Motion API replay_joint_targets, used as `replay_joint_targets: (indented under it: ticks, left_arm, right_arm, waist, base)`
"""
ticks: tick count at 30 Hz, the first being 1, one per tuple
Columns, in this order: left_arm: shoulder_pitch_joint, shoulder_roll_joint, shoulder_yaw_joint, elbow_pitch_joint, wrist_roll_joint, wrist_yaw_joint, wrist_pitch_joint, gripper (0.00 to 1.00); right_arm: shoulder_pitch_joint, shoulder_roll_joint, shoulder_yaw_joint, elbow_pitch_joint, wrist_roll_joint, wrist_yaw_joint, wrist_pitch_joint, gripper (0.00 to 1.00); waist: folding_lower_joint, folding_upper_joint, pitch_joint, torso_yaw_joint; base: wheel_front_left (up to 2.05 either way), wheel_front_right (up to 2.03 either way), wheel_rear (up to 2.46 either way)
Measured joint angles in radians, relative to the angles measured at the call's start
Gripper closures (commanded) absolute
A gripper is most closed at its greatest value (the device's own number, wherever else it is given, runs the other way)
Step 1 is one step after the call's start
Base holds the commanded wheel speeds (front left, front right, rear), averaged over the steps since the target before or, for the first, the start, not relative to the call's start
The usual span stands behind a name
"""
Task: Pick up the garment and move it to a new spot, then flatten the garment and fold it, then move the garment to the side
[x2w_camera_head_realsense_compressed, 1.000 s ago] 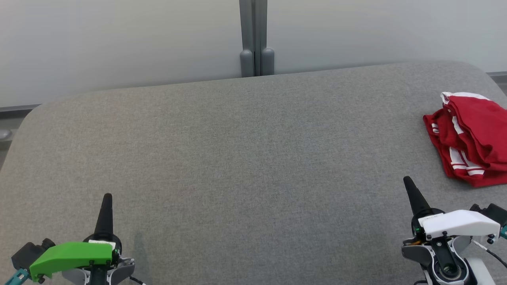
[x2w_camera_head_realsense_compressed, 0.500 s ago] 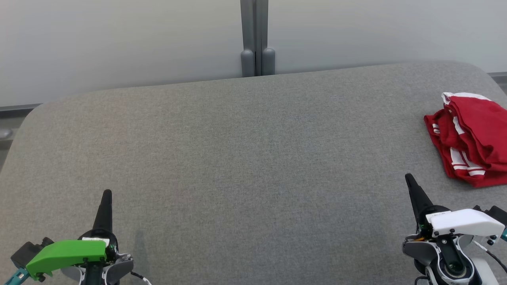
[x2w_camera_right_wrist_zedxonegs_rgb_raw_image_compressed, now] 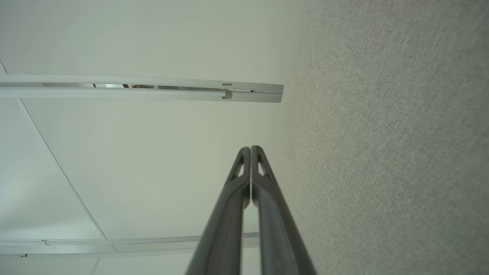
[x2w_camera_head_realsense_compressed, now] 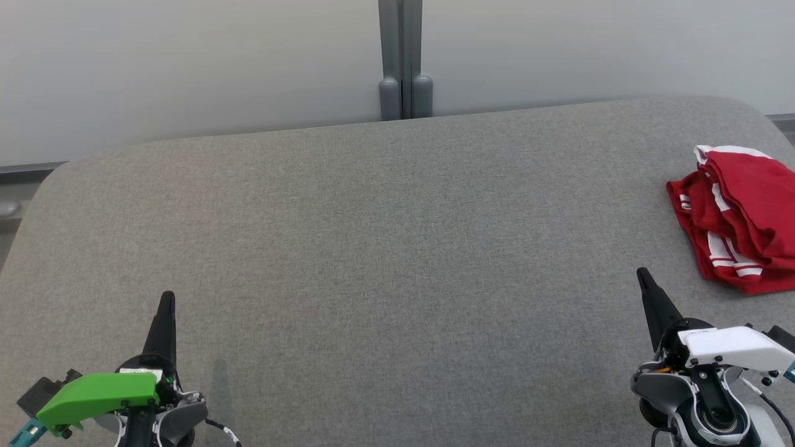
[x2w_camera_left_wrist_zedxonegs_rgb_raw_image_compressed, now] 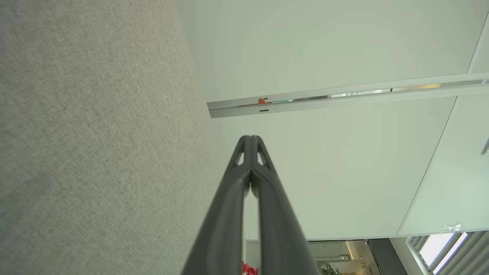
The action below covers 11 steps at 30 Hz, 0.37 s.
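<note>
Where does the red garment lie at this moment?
In the head view the garment lies folded at the right edge of the grey pad, beyond and right of the shut right pincer, apart from it.

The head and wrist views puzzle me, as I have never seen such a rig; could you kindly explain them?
This is a two-armed wheeled robot. The head view looks down from its head at a grey padded surface. At lower left is the left gripper, with a green cover; at lower right the right gripper, with a white cover. Each has two long dark fingers, pressed together, holding nothing. The wrist views look along those fingers from each wrist, so the surface appears sideways. A red garment with white stripes lies folded at the surface's right edge, apart from both grippers.
</note>
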Motion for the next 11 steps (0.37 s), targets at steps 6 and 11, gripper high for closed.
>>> replay_joint_targets:
  ticks: [6, 11]
  left_arm:
    - [-0.002, 0.000, 0.002, -0.003, -0.039, 0.000, 0.011, 1.00]
    - [-0.006, 0.000, 0.005, -0.005, -0.066, 0.000, 0.020, 1.00]
  right_arm:
    - [-0.001, 0.004, -0.007, -0.003, 0.041, 0.000, 0.009, 1.00]
    - [-0.002, 0.006, -0.013, -0.005, 0.074, 0.000, 0.013, 1.00]
  waist:
    - [0.0000, 0.0000, 0.000, 0.001]
    - [0.0000, 0.0000, 0.000, 0.002]
  base:
    - [0.00, 0.00, 0.00]
    - [0.00, 0.00, 0.00]
